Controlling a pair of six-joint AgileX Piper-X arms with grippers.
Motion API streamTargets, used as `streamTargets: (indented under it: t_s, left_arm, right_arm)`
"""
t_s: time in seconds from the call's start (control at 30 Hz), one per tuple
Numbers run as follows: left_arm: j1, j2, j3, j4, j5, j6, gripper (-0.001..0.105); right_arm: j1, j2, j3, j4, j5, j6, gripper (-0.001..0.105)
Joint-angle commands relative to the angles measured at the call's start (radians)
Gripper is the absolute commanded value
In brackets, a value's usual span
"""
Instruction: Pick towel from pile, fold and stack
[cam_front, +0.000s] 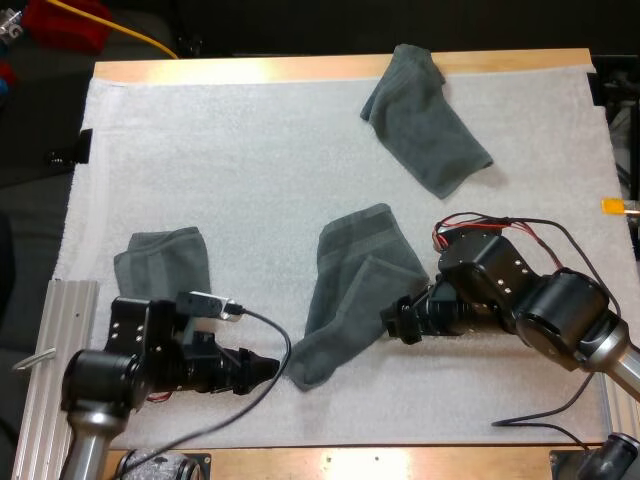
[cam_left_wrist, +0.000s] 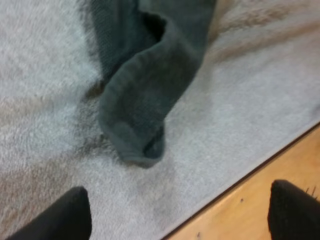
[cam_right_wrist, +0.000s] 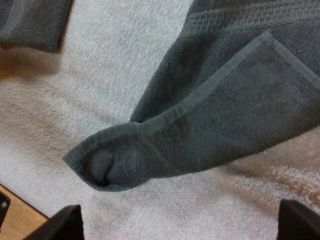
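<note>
A dark grey-green towel (cam_front: 355, 290) lies loosely crumpled mid-mat, its long tail pointing to the near edge. My left gripper (cam_front: 270, 368) sits just left of that tail's tip, open, its fingers (cam_left_wrist: 55, 216) apart short of the rolled towel corner (cam_left_wrist: 145, 110) and clear of it. My right gripper (cam_front: 395, 322) rests at the towel's right side, open, its fingers (cam_right_wrist: 300, 220) spread short of the hemmed flap (cam_right_wrist: 215, 125). A small folded towel (cam_front: 165, 260) lies at the left, its corner (cam_right_wrist: 30, 22) beyond the flap. Another crumpled towel (cam_front: 425, 120) lies at the far side.
The white mat (cam_front: 250, 160) covers the wooden table. The table's near wooden edge (cam_left_wrist: 260, 200) runs close under my left gripper. An aluminium rail (cam_front: 55, 340) stands at the left beside my left arm. Bare mat stretches across the far left.
</note>
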Motion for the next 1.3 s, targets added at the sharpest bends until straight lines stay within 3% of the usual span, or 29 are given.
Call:
streamTargets:
  t_s: [0.0,0.23,0.6,1.0,1.2,1.27]
  left_arm:
    - [-0.005,0.017,0.003,-0.022,-0.008,-0.008,0.070]
    - [-0.021,0.136,0.009,-0.086,-0.024,-0.029,0.070]
    - [-0.186,0.423,0.009,-0.178,-0.053,-0.061,0.070]
    - [-0.237,0.526,0.009,-0.334,-0.053,-0.116,0.069]
    - [-0.237,0.542,0.009,-0.343,-0.060,-0.132,0.046]
    - [-0.237,0.558,0.009,-0.343,-0.060,-0.132,0.045]
  right_arm:
    - [-0.004,-0.011,-0.005,0.012,-0.008,-0.012,0.074]
    - [-0.004,-0.011,-0.005,0.012,-0.008,-0.012,0.074]
    - [-0.004,-0.011,-0.005,0.007,-0.008,-0.012,0.074]
    - [-0.004,-0.011,-0.005,0.007,-0.008,-0.012,0.074]
    - [-0.004,-0.011,-0.005,0.007,-0.008,-0.012,0.074]
    - [-0.004,-0.011,-0.005,0.007,-0.008,-0.012,0.074]
